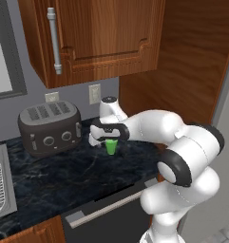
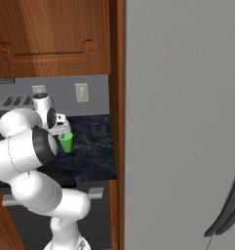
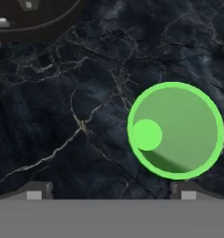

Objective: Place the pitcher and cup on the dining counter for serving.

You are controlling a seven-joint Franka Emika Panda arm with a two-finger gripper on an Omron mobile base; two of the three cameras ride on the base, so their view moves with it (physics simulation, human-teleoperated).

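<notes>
Fingers [image 3: 37, 189] were spread wide, empty, above the cup [image 3: 175, 130].
The small bright green cup was seen upright on the black marbled worktop [image 1: 63, 175]; a dark toaster [image 1: 50, 127] was set well left.

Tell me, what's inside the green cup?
Nothing: the cup looks empty down to its pale green bottom. It stands on the black marbled worktop, under the open hand.
</notes>
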